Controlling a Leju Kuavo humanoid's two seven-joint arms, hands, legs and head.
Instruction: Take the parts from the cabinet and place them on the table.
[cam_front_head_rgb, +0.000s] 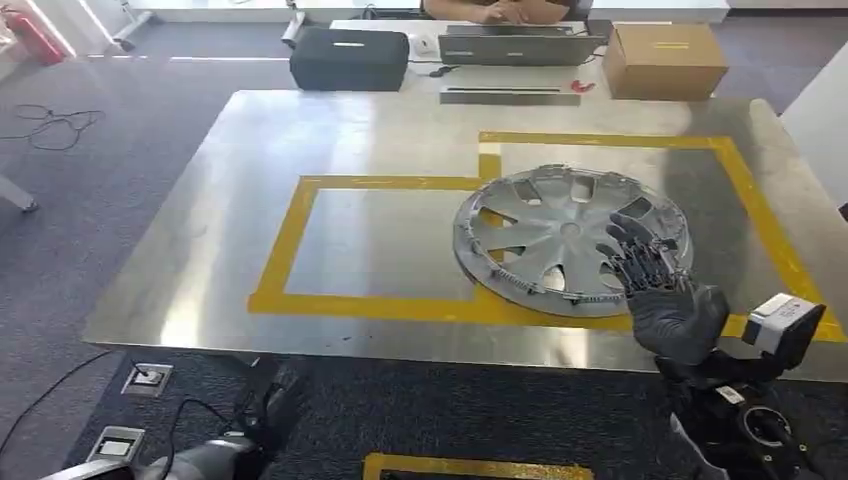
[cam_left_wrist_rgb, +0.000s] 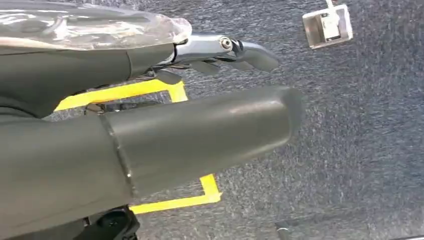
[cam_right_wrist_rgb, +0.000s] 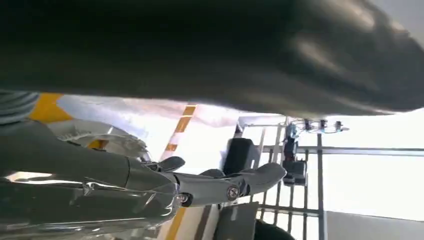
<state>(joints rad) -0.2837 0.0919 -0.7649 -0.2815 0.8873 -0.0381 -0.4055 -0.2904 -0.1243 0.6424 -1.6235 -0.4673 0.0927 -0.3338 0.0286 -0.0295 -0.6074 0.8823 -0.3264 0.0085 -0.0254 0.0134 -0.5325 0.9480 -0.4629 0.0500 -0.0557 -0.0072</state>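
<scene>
Overhead, right hand (cam_front_head_rgb: 668, 292) spread above hubcap (cam_front_head_rgb: 560, 238) (left hand (cam_left_wrist_rgb: 150, 135) over carpet).

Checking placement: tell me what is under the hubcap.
The hubcap lies on the metal table, its near and left rim over the yellow tape. Whatever sits beneath its centre is covered. The right hand hides its near-right edge.

Table (cam_front_head_rgb: 380, 140), centre of frame: brushed metal sheet, dull sheen, soft reflections. Yellow tape (cam_front_head_rgb: 300, 215) on it, matt. Hubcap (cam_front_head_rgb: 570, 240), right of centre: silver plastic look, satin gloss. Right hand (cam_front_head_rgb: 668, 290), lower right: grey, matt, rubbery-looking cover. Carpet (cam_front_head_rgb: 120, 170), left: grey, rough pile. Cardboard box (cam_front_head_rgb: 664, 60), upper right: plain brown, matt.
</scene>
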